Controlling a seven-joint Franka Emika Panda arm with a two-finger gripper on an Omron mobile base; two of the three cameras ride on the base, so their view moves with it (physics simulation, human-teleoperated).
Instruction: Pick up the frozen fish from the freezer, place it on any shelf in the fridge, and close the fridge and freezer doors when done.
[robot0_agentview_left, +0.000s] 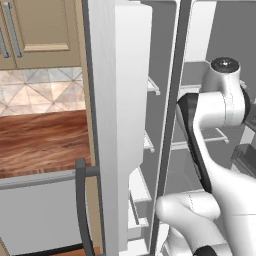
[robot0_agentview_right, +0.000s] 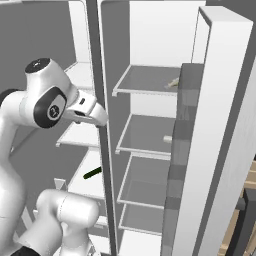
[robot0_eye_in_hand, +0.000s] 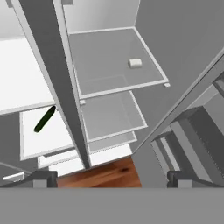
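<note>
Doors of both compartments stand open. My hand (robot0_eye_in_hand: 109, 177) hangs empty with its fingers spread wide, above and in front of the dark divider (robot0_eye_in_hand: 61, 83) between the freezer (robot0_eye_in_hand: 26, 74) and the fridge (robot0_eye_in_hand: 113, 61). On a white freezer shelf (robot0_eye_in_hand: 39, 135) lies a slim dark green thing (robot0_eye_in_hand: 44, 119); whether it is the frozen fish I cannot tell. A small pale block (robot0_eye_in_hand: 135, 63) sits on a fridge shelf.
</note>
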